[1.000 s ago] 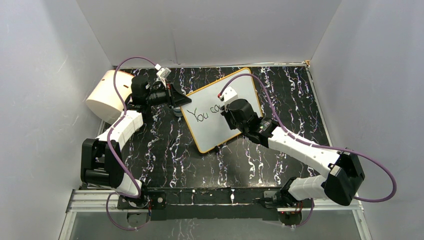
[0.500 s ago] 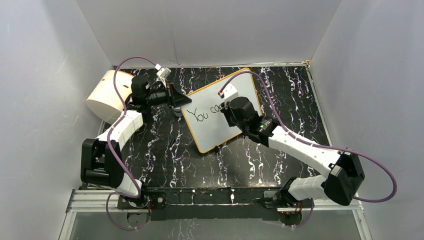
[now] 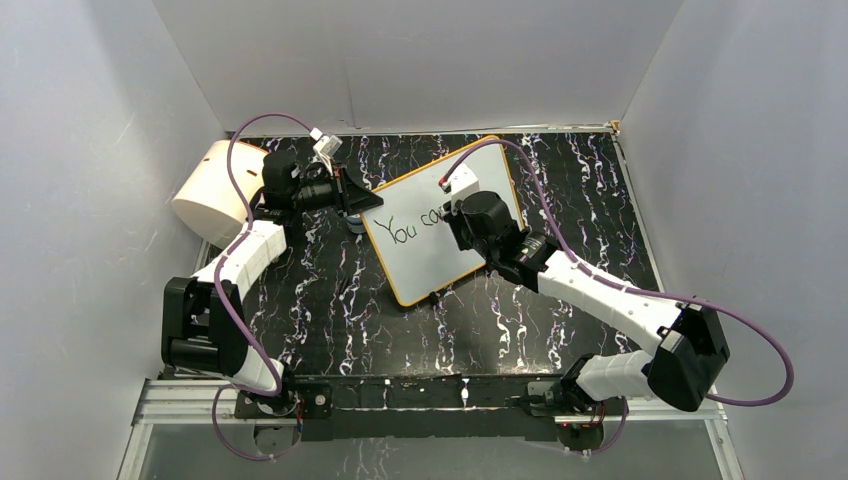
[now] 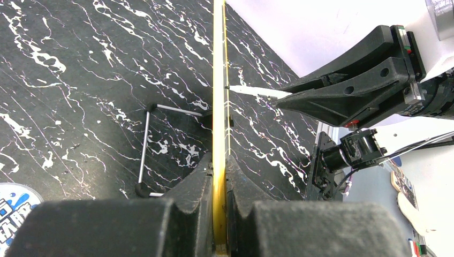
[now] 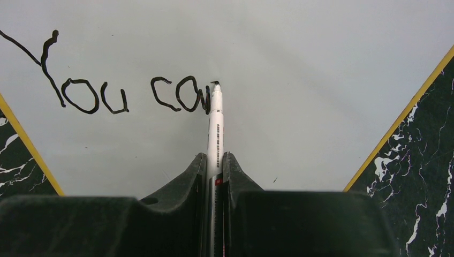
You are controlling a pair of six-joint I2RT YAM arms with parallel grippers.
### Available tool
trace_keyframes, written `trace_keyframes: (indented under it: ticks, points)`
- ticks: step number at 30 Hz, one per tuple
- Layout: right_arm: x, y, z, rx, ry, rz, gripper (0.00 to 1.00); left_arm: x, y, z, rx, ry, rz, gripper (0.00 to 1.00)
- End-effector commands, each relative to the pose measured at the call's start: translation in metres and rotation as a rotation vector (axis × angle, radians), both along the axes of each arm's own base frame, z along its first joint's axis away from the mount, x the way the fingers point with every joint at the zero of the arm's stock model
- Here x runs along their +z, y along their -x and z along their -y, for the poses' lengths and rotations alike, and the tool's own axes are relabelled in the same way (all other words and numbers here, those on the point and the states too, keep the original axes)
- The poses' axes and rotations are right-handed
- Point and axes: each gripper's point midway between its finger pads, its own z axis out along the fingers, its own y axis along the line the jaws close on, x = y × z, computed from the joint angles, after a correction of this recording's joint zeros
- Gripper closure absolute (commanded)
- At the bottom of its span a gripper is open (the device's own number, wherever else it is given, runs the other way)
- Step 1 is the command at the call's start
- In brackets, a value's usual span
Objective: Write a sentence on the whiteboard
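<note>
The left gripper is clamped on the yellow edge of the whiteboard, which stands tilted mid-table. That clamp should hold firm so the board does not rock. The sentence reads "You ca". The right gripper pinches the marker, tip on the board. Light, even pressure suits the next stroke. The tip hides the letter being formed, and from above the wrist covers it.
</note>
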Motion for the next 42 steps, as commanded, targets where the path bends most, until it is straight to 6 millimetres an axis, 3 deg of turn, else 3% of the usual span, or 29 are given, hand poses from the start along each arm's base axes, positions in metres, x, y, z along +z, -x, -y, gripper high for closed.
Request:
trace_keyframes:
  ticks: [1, 18, 42]
  points:
    - [0.038, -0.007, -0.007, 0.011, -0.073, 0.078, 1.00, -0.033, 0.025, 0.016, -0.096, -0.032, -0.110, 1.00]
    - [0.025, 0.002, -0.005, 0.039, -0.046, 0.036, 1.00, -0.033, 0.025, 0.016, -0.096, -0.032, -0.111, 1.00]
    - [0.028, -0.015, 0.004, -0.008, -0.041, 0.076, 1.00, -0.032, 0.026, 0.016, -0.100, -0.032, -0.110, 1.00]
